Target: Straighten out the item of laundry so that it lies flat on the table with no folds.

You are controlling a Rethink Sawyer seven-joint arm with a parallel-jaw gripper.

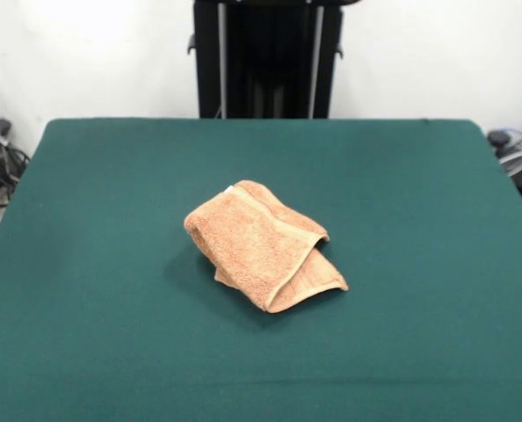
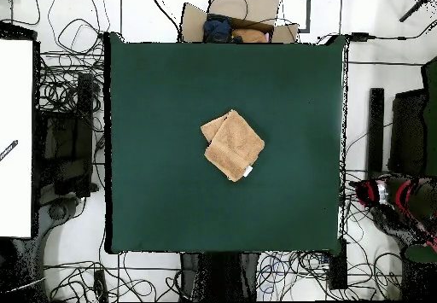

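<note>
While you are watching, towel (image 1: 263,244) is lying folded over itself mid-table (image 1: 402,193), white tag showing; end effector is off the table's side.

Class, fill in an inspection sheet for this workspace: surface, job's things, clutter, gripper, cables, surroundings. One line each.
Surface: dark green table, bare apart from the towel.
Job's things: peach-orange towel near the table's middle, folded over itself in layers, not flat; white tag at one corner.
Clutter: nothing seen on the table.
Gripper: red and black, off the table's side.
Cables: many tangled on the floor around the table.
Surroundings: cardboard box beyond one edge.
</note>
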